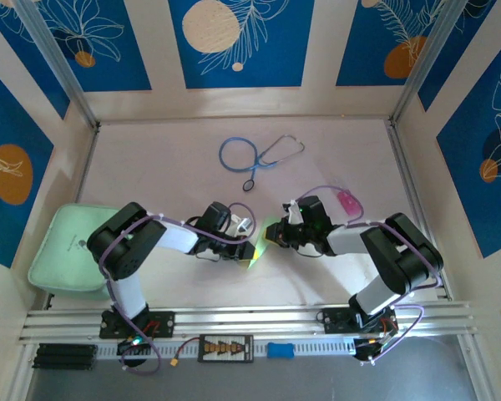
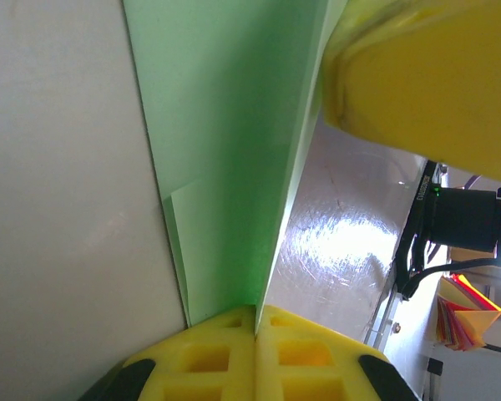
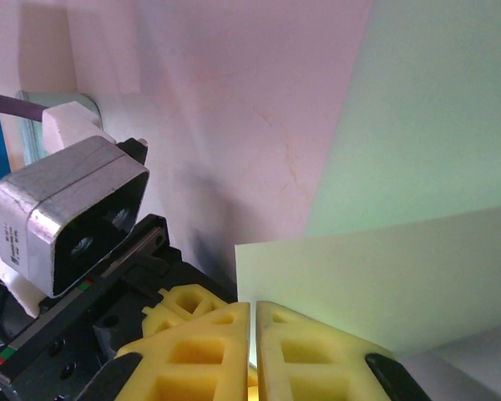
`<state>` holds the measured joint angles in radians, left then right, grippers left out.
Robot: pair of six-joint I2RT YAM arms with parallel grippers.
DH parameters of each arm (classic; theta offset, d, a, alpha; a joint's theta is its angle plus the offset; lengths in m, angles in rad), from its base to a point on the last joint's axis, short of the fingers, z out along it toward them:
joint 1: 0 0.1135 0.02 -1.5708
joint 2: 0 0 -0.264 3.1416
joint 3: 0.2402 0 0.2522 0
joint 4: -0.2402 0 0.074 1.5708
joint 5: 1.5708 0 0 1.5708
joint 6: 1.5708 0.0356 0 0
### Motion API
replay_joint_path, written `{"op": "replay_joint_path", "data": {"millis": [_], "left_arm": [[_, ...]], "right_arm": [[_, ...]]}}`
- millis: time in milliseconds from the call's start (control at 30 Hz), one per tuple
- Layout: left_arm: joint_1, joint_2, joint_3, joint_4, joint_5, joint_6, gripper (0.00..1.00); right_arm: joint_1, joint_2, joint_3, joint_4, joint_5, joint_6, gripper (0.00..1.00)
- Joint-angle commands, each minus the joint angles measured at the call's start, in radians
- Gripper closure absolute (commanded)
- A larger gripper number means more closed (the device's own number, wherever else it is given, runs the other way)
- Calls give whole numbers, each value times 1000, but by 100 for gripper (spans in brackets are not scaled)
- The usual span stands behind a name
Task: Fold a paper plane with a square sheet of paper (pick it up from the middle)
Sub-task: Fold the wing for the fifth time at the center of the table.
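Note:
The square sheet of paper (image 1: 270, 228) is thin and pale green, and it hangs just above the table centre between my two grippers. My left gripper (image 1: 252, 249) is shut on it. In the left wrist view its yellow fingertips (image 2: 234, 351) pinch a creased edge, and the sheet (image 2: 225, 150) runs up and away as two folded layers. My right gripper (image 1: 277, 238) is slightly open at the opposite edge, and a flat layer of the sheet (image 3: 384, 276) spreads out behind its fingers (image 3: 301, 347). I cannot tell if the fold has the shape of the paper plane.
A blue stethoscope (image 1: 255, 154) lies at the back of the table. A small pink object (image 1: 347, 200) sits behind the right arm. A thick mint-green pad (image 1: 67, 246) rests at the left edge. A stack of coloured paper (image 2: 468, 313) lies beyond the rail.

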<state>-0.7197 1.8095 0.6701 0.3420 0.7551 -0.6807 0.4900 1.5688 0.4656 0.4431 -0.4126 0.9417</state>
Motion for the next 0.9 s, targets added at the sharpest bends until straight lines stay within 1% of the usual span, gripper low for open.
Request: {"op": "replay_joint_path", "data": {"millis": [0, 333, 867], "left_arm": [[8, 59, -14, -65, -112, 11, 100], [9, 71, 2, -93, -109, 9, 100], [8, 85, 23, -139, -111, 23, 100]], "right_arm": [[-11, 24, 27, 10, -32, -27, 88], [-19, 61, 33, 23, -32, -23, 88], [-28, 122, 24, 17, 4, -10, 89]]}}
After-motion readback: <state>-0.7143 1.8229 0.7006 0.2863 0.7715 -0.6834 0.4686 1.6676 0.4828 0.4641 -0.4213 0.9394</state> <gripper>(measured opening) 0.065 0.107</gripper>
